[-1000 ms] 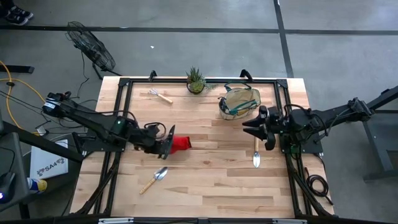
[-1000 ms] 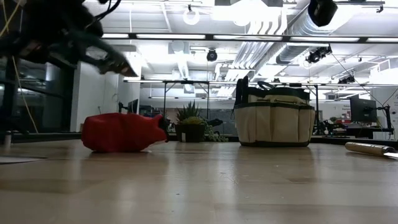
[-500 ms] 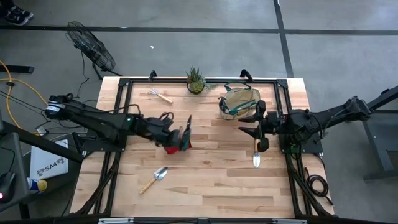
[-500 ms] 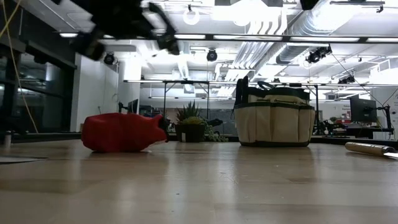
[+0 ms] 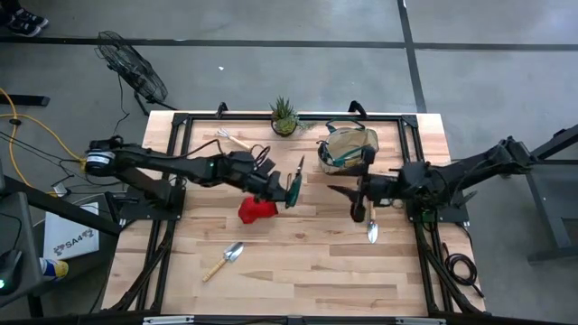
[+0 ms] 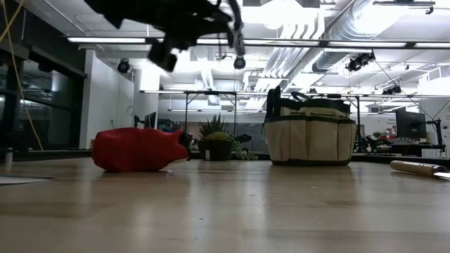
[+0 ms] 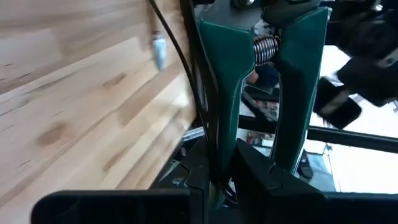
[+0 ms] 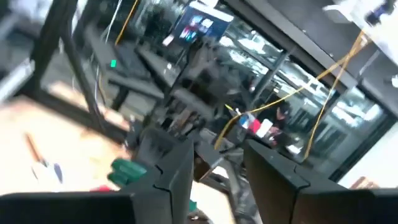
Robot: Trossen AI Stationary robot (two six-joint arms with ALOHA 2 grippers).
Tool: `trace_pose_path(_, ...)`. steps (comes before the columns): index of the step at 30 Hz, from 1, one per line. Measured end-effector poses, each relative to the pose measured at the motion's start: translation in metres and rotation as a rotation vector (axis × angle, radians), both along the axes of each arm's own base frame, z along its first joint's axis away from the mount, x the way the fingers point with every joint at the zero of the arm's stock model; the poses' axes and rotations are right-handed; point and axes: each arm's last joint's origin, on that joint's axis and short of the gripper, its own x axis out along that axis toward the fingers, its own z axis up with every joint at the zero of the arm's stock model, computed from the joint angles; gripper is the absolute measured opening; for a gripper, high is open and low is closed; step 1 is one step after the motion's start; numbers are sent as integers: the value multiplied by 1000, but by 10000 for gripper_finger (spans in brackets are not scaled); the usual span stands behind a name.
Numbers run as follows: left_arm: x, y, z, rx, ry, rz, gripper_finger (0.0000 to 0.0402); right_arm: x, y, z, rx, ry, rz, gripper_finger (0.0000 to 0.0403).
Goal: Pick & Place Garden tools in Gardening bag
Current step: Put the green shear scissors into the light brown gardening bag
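The task is somewhere in its middle part. The left pincer [image 5: 287, 187] is in the air above the centre of the worktop [image 5: 298, 271] and pinches a pair of pruning shears [image 5: 294, 183] with teal handles; the left wrist view shows the two handles and the spring between its fingers [image 7: 267, 177]. This tool is lifted but not yet delivered. From the shears, the gardening bag [image 5: 347, 147] stands at about 2 o'clock, near the far right part of the worktop, so the carry seems to be partly done.

Several tools lie outside the bag. The red glove [image 5: 256, 209] is on the wood just below the left pincer, at about 7 o'clock from it. One trowel [image 5: 223, 262] lies near the front left at about 7 o'clock from the glove. A second trowel [image 5: 371, 222] lies under the right pincer [image 5: 354, 199], at about 6 o'clock from the bag. The small rake [image 5: 233, 138] rests at the far edge, at 9 o'clock from the potted plant [image 5: 284, 116].

The right pincer hangs near the second trowel with its fingers spread and nothing between them. Something dark shows in the bag's mouth, but what it is cannot be told.

On the floor to the left of the worktop lies a white sheet [image 5: 70, 241] whose print seems to read "SA4". No other writing is readable.
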Motion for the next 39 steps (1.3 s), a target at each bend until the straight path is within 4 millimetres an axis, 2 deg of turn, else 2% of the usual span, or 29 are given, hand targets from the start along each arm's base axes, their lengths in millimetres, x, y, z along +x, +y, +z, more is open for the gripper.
trace_pose_path(6, 15, 18, 19, 14, -89, -14, 40, 23, 4, 0, -200, 102, -110, 135)
trace_pose_path(14, 15, 40, 33, 15, -175, 4, 40, 24, 16, -4, -417, 173, -218, 135)
trace_pose_path(24, 15, 39, 34, -22, -181, -34, 40, 41, 4, -14, -553, 218, -291, 135)
trace_pose_path(31, 15, 39, 34, -28, -179, -32, 40, 51, 4, -16, -602, 171, -296, 135)
trace_pose_path(39, 15, 39, 34, -42, -172, -31, 40, 62, -1, -28, -680, 215, -274, 135)
